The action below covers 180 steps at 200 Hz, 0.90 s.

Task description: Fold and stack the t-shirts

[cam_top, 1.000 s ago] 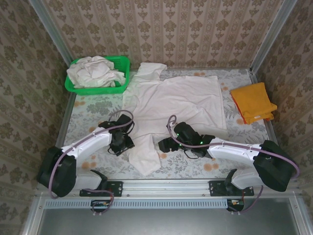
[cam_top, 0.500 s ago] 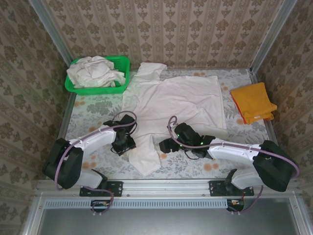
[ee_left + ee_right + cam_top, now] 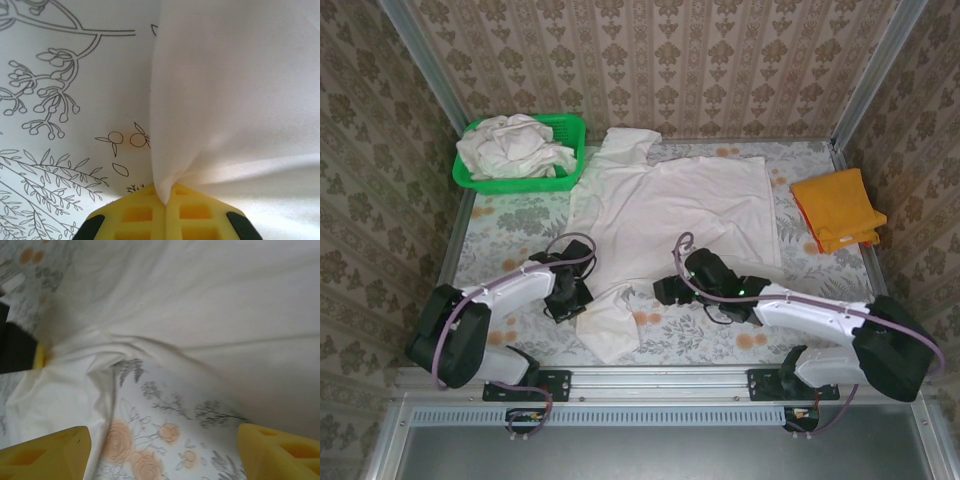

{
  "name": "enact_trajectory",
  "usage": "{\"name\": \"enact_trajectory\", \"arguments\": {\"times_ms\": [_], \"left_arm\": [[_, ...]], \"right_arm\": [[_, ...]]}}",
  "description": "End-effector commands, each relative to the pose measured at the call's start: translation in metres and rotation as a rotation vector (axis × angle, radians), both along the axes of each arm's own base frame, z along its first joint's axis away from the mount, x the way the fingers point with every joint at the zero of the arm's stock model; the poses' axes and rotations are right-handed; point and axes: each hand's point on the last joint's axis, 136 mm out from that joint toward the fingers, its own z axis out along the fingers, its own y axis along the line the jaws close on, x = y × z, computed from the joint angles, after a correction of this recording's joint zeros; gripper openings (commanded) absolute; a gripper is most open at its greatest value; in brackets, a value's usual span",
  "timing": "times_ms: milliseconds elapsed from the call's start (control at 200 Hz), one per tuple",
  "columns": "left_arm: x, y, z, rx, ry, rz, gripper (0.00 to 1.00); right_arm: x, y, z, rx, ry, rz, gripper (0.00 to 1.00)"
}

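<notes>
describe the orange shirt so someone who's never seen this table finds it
Start at the floral-print table and go to its right side, across from the green basket. The orange t-shirt lies there folded, apart from the rest; it alone is brightly coloured, the spread t-shirt beside it is off-white.

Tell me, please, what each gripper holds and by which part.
Left gripper: off-white t-shirt, pinched at its edge by the near sleeve. Right gripper: nothing.
</notes>
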Motion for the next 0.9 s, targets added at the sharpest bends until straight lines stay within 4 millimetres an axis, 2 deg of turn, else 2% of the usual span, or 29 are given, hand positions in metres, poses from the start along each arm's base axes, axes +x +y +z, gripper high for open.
{"name": "enact_trajectory", "arguments": {"times_ms": [0, 115, 170, 225, 295, 440, 515, 700, 895], "left_arm": [[0.002, -0.009, -0.01, -0.056, -0.028, -0.006, 0.0], [0.007, -0.013, -0.006, -0.086, -0.066, -0.006, 0.0], [0.008, -0.014, -0.004, -0.092, -0.075, -0.009, 0.0], [0.01, -0.016, -0.002, -0.104, -0.086, -0.011, 0.0], [0.012, -0.017, -0.001, -0.115, -0.095, -0.012, 0.0], [0.013, -0.017, 0.0, -0.113, -0.104, -0.014, 0.0], [0.014, -0.016, -0.001, -0.113, -0.107, -0.013, 0.0], [0.014, -0.016, -0.003, -0.117, -0.102, -0.014, 0.0], [0.012, -0.016, -0.004, -0.123, -0.099, -0.012, 0.0]], "right_arm": [[0.012, -0.071, -0.005, -0.108, 0.005, -0.28, 0.76], [0.008, -0.149, -0.02, -0.184, 0.1, -0.54, 0.75], [0.001, -0.182, -0.029, -0.186, 0.16, -0.666, 0.74], [-0.008, -0.209, -0.035, -0.159, 0.21, -0.785, 0.72], [-0.018, -0.23, -0.042, -0.084, 0.262, -0.897, 0.69], [-0.033, -0.252, -0.063, 0.033, 0.364, -1.029, 0.62], [-0.034, -0.259, -0.07, 0.052, 0.406, -1.07, 0.54], [-0.011, -0.267, -0.073, 0.086, 0.393, -1.067, 0.39], [0.003, -0.277, -0.076, 0.017, 0.414, -1.066, 0.27]]}}
